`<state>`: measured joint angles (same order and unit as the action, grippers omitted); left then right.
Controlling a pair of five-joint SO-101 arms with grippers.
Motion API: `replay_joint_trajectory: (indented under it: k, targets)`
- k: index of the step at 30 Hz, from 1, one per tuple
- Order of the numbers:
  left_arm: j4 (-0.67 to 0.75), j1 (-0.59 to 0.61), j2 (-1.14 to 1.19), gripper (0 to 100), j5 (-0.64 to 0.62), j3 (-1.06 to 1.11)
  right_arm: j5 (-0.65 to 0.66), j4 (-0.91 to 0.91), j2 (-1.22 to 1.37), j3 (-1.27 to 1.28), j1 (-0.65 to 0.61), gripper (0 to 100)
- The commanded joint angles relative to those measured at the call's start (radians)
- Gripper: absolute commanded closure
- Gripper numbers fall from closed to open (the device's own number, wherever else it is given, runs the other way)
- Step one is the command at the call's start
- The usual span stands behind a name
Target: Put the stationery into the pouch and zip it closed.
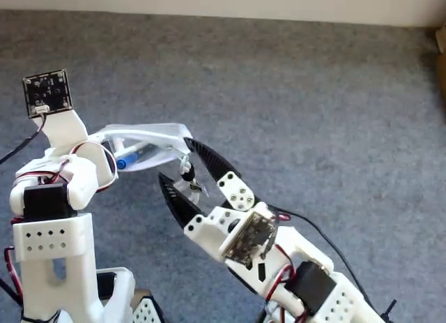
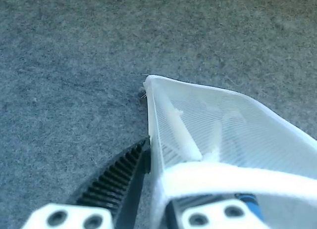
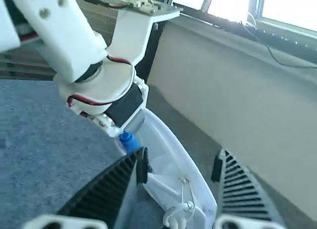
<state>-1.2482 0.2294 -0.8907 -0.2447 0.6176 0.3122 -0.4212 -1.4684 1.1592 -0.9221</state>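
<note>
Item: pouch [image 1: 150,145], translucent white mesh, held raised off the grey surface [image 1: 313,93] and lying roughly level.

Contents: one blue-capped pen [image 1: 129,160] inside the pouch at its gripped end. Pale rod-shaped pieces also show through the mesh; their kind cannot be made out.

Fitting: zip pull [image 3: 181,209], small metal loop, hanging at the pouch's free end, opposite the gripped end.

Left tool [image 2: 153,160]: clamped on one end of the pouch, with the mesh pinched between the two black toothed jaws.

Right tool [image 1: 174,159]: jaws spread wide, one on each side of the pouch's free end. The zip pull hangs in the gap, touched by neither jaw.

Step in hand, by judgement: loading appears finished and the zipping stage is being set up. How far the zip is run cannot be told.

Next move calls for: the right tool pinching the small pull squarely, then drawing it along the pouch's edge while the left tool keeps its end taut.
</note>
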Motion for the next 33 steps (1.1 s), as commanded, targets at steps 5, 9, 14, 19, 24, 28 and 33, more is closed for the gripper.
replay_joint_trajectory:
  k: [5,9,14,19,24,28,33]
  targets:
    - [0.023,-0.010,-0.030,99,0.009,-0.012,-0.137,-0.128,-0.022,-0.070,0.021,79.6]
    - [0.023,-0.010,-0.028,99,0.009,-0.010,-0.143,-0.148,-0.022,-0.022,0.058,79.6]
    - [0.023,-0.010,-0.028,99,0.009,-0.010,-0.143,-0.147,-0.019,0.033,0.127,79.6]
    - [0.026,-0.010,-0.027,99,0.009,-0.010,-0.143,-0.039,-0.015,0.117,0.134,79.6]
    - [0.026,-0.010,-0.025,99,0.009,-0.010,-0.137,0.087,-0.015,0.219,0.130,79.6]
    - [0.028,-0.010,-0.025,99,0.009,-0.010,-0.137,0.094,-0.015,0.234,0.130,79.6]
    - [0.028,-0.012,-0.025,99,0.009,-0.010,-0.141,0.096,-0.015,0.242,0.128,79.6]
